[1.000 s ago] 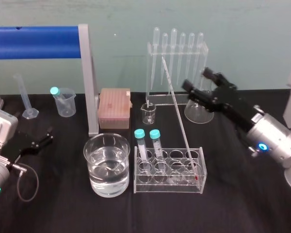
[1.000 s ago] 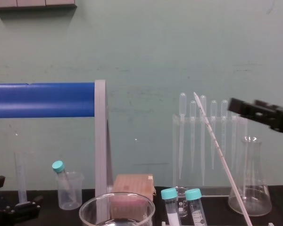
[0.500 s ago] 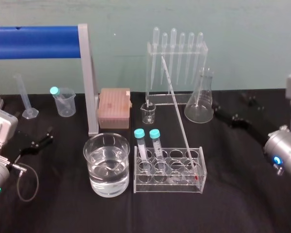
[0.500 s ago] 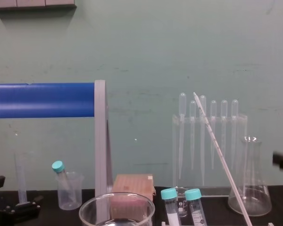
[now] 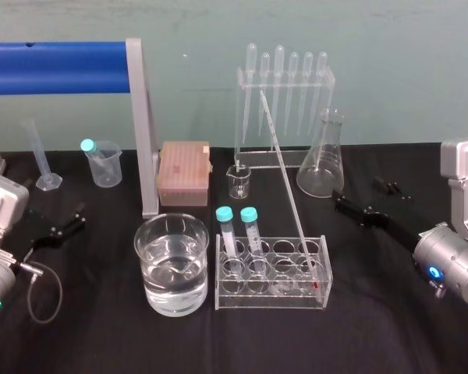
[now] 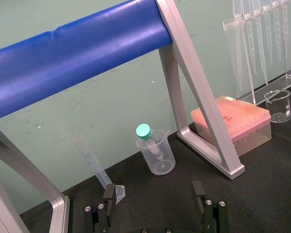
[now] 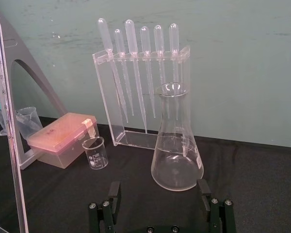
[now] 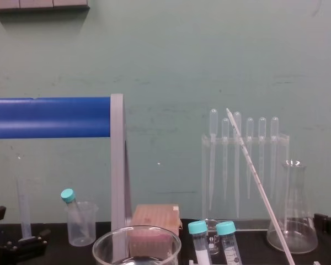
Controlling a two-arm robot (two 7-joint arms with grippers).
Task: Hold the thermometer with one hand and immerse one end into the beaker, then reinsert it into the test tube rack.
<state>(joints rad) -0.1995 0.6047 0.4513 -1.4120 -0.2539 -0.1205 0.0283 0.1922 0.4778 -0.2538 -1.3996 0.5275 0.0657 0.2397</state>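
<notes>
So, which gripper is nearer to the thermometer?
Right. The right gripper is just right of the thermometer, near the flask; the left gripper sits far left, past the beaker.

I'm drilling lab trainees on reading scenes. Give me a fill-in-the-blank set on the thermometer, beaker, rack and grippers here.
1. The beaker stands on the test tube rack's ____ side.
2. ____ teal-capped tubes stand in the rack beside the leaning thermometer.
3. The right gripper, right of the rack, is ____, not shut; so is the parked left gripper.
Missing words: left; two; open.
</notes>
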